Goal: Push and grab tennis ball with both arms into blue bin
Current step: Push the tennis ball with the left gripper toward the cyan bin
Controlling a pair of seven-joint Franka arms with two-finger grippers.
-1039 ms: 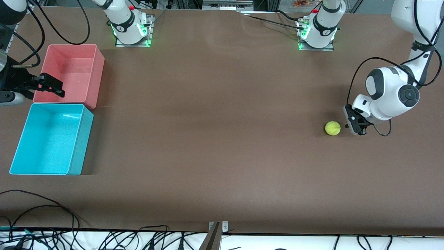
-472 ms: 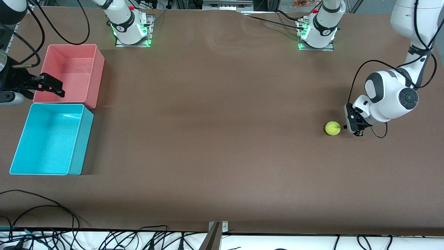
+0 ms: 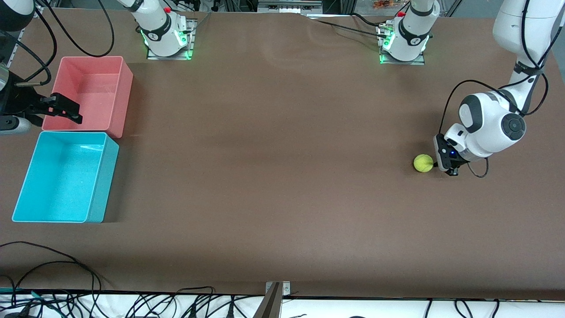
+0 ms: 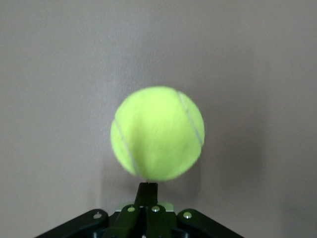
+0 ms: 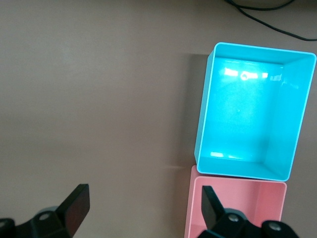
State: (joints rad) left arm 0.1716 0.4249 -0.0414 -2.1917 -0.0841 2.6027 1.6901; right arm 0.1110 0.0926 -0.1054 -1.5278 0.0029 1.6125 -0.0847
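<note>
Beside the pink bin [image 3: 90, 92], blue bin [image 3: 62, 176] holds nothing; left gripper [image 3: 446, 164] closed, right gripper [image 3: 66, 108] spread.

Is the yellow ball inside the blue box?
No, the tennis ball sits on the bare table near the left arm's end, while the blue bin stands at the right arm's end with nothing in it.

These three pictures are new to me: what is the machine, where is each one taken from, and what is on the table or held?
Two white robot arms work at a brown table. One picture looks down from across the table; the other two come from cameras on the arms' wrists. The left gripper, shut, sits low beside the tennis ball at its end of the table, holding nothing. The right gripper, open and empty, waits over the pink bin. The blue bin lies beside the pink one, nearer the front camera. Both bins look empty.
</note>
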